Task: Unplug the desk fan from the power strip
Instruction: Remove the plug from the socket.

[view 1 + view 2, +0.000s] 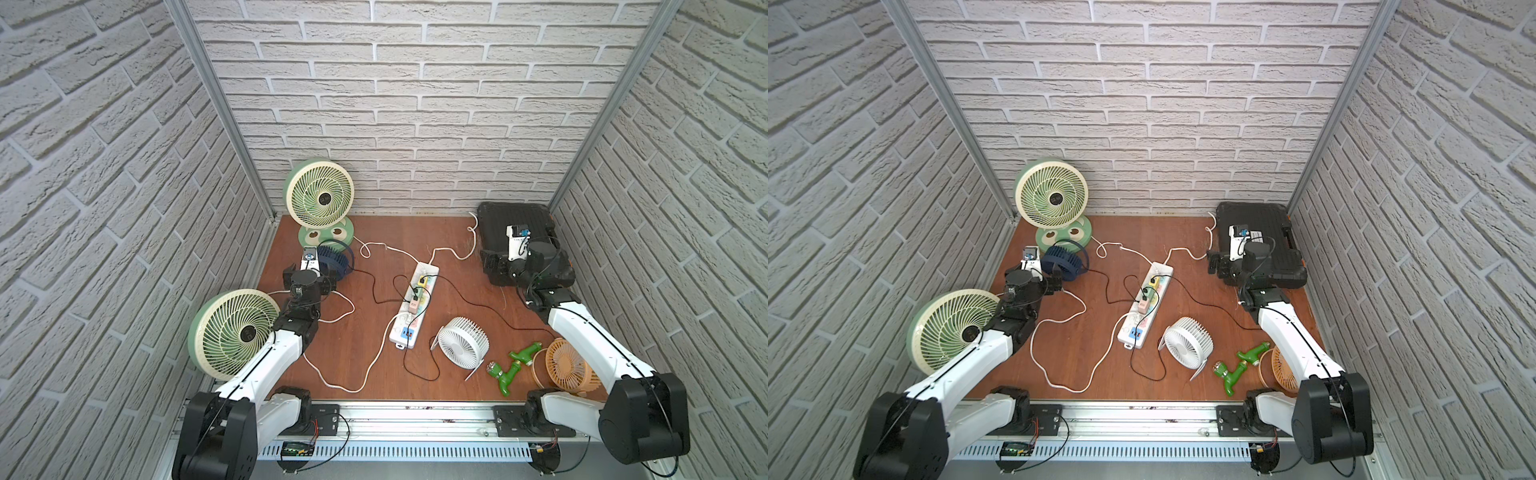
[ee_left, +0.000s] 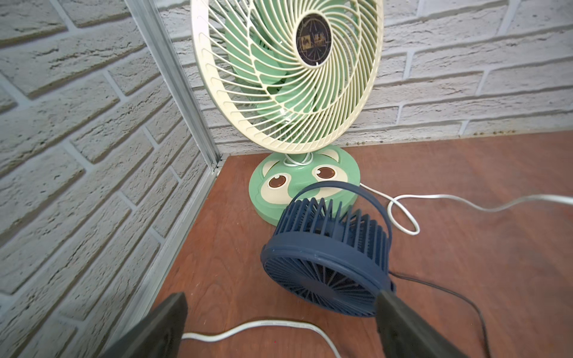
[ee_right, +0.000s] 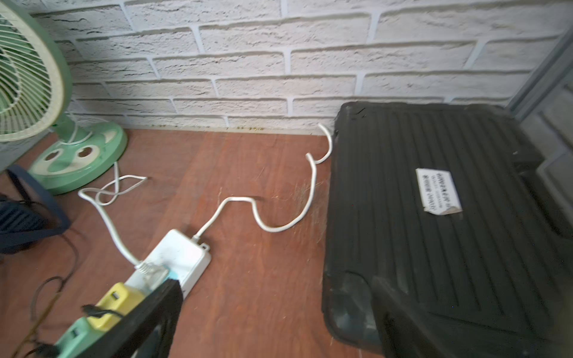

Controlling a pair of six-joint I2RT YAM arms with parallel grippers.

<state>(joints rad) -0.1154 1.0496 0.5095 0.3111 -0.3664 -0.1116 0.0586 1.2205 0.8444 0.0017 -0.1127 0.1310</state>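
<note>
- The power strip (image 1: 413, 309) lies near the middle of the wooden table (image 1: 457, 249), its white cord end toward the back wall. In it sit a clear plug (image 3: 153, 272) on a white cord, then a yellow adapter (image 3: 119, 297), a green one and a pink adapter (image 1: 412, 306).
- We judge the task not yet begun: every plug looks seated and nothing is gripped.
- The right gripper (image 3: 276, 283) hangs with its jaws spread and empty, near the strip's far end, by the black case (image 1: 515, 220).
- The left gripper (image 2: 282, 297) is also spread and empty. It is just beside the blue fan (image 1: 332, 259) and well apart from the strip.
- Next we must settle which plug is the fan's. The white cord seems to lead from the tall green fan (image 1: 320, 193), while the black cords cross and are hard to trace.
- Then, we think, one gripper pins the strip while the other pinches that plug and pulls it straight out.
- Further out lie a white fan (image 1: 462, 343) and an orange fan (image 1: 567, 365).
</note>
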